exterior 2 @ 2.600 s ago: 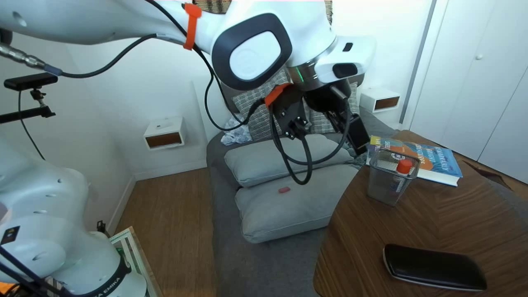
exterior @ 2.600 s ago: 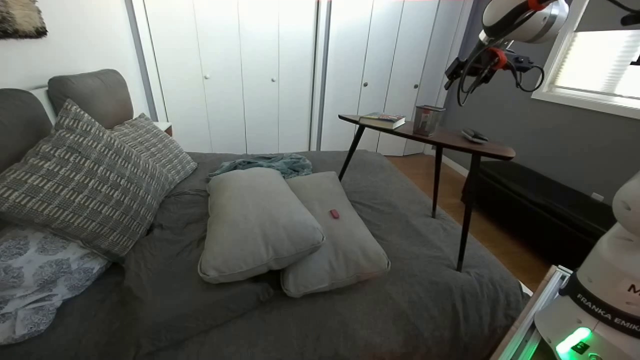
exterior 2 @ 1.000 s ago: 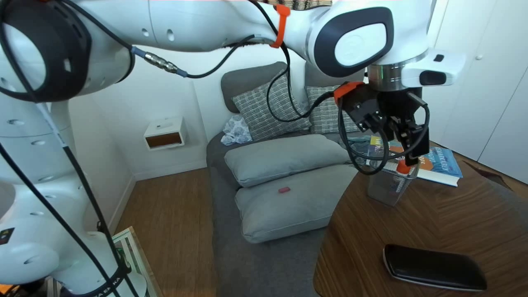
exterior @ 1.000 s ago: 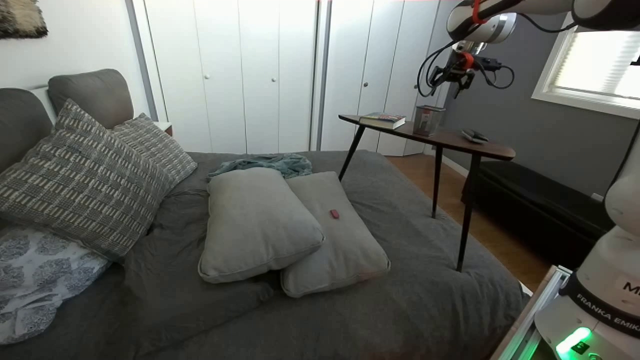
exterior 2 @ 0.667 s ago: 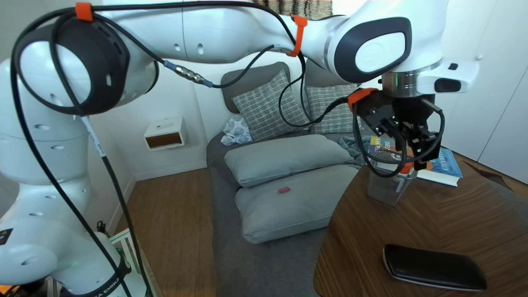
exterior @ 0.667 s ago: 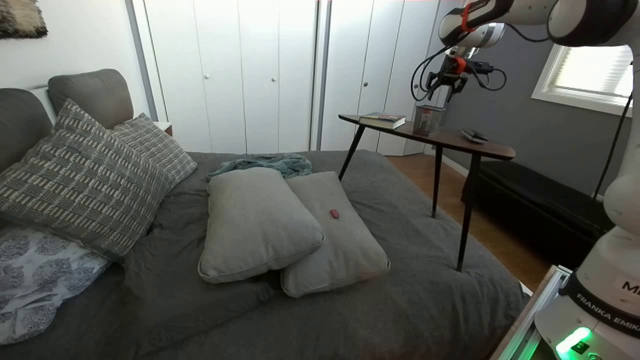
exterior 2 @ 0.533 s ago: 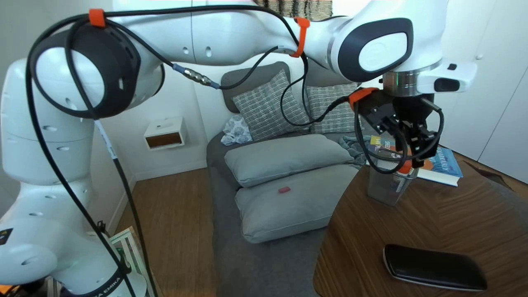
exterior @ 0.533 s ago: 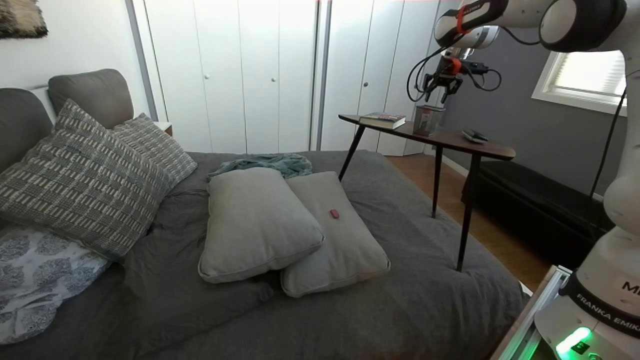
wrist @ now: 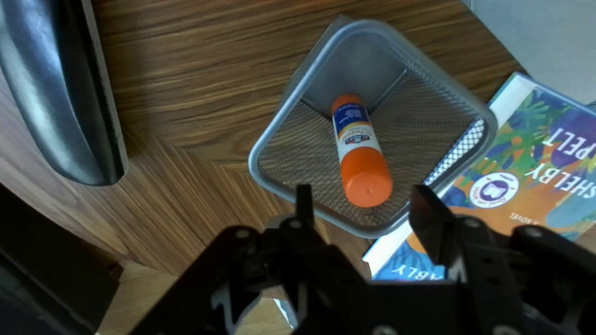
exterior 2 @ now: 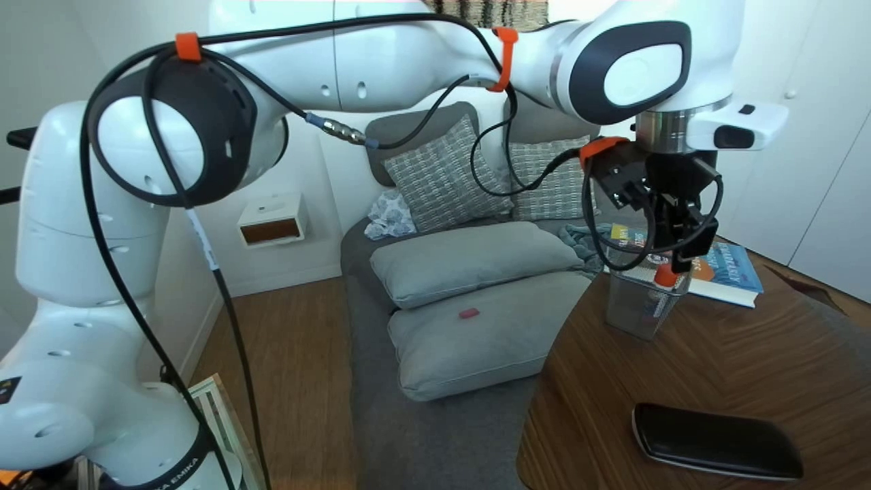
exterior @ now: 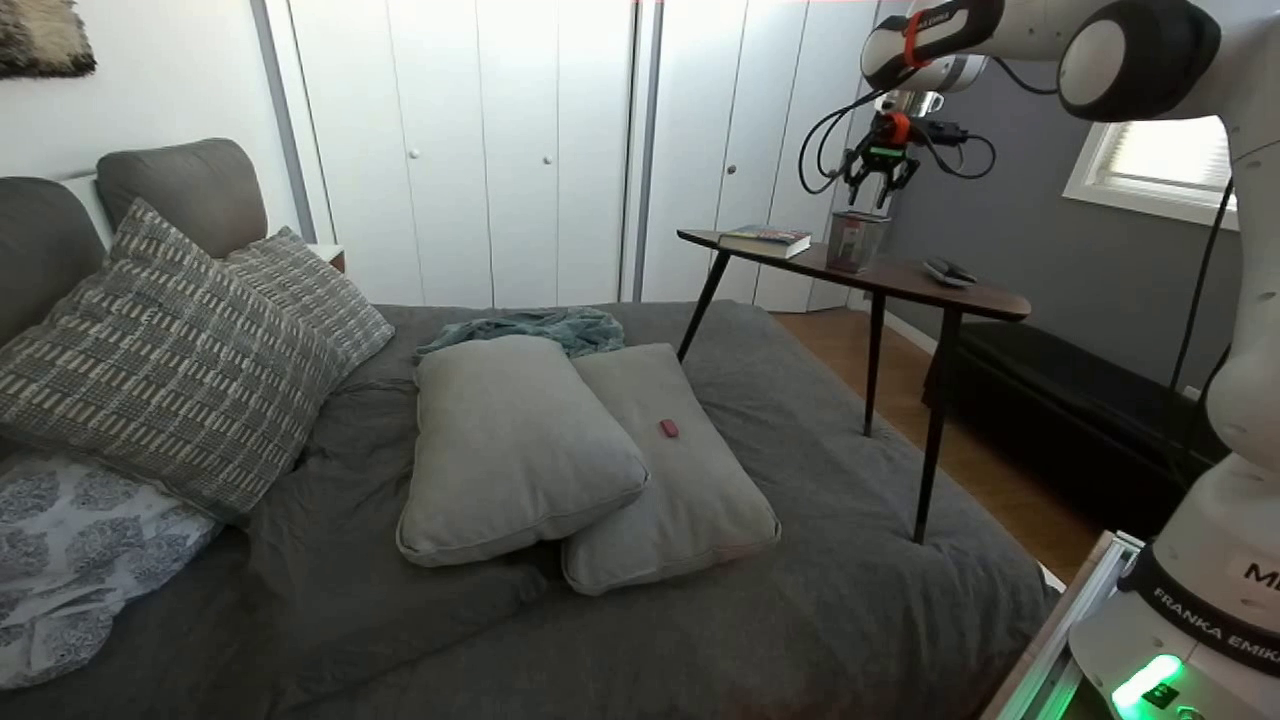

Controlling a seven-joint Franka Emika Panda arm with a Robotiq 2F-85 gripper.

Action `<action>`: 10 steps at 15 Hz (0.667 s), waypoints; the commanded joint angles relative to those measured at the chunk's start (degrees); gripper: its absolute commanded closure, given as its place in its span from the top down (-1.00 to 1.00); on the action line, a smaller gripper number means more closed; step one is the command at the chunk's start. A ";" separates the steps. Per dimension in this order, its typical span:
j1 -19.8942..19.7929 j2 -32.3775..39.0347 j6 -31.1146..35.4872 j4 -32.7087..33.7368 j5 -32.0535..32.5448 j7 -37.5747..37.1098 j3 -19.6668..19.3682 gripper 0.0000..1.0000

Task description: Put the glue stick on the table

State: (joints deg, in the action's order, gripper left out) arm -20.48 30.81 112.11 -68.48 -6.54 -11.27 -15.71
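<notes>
The glue stick [wrist: 356,139], white and blue with an orange cap, leans inside a grey mesh cup [wrist: 489,125]. Its orange cap, facing up, also shows in an exterior view [exterior 2: 665,275]. That cup [exterior: 856,242] stands on the dark brown table [exterior: 905,280]. Just above the cup hangs my gripper [exterior: 866,203], pointing down. In the wrist view my gripper [wrist: 361,190] is open, its two fingertips well apart. The cap appears between and beyond them, and nothing is held. The stick's lower end is inside the cup.
A colourful book [wrist: 521,186] lies right beside the cup. Across the tabletop sits a black case [exterior 2: 718,442]. A small reddish block [exterior: 669,428] rests on a pillow [exterior: 690,500] on the grey bed [exterior: 800,640].
The arm has swung over the table, bringing the gripper from farther off to above the cup. Its fingers stand closer together than a second ago. The objects have not moved.
</notes>
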 commanded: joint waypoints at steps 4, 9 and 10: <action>-0.83 2.02 -2.09 2.69 -1.41 -5.63 -0.17 0.13; -0.72 2.83 -1.90 3.09 -1.66 -10.83 -0.01 0.14; -0.78 3.06 -1.69 3.32 -1.73 -11.59 0.05 0.13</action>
State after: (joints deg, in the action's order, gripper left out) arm -20.80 32.26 111.57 -68.10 -6.68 -20.17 -15.79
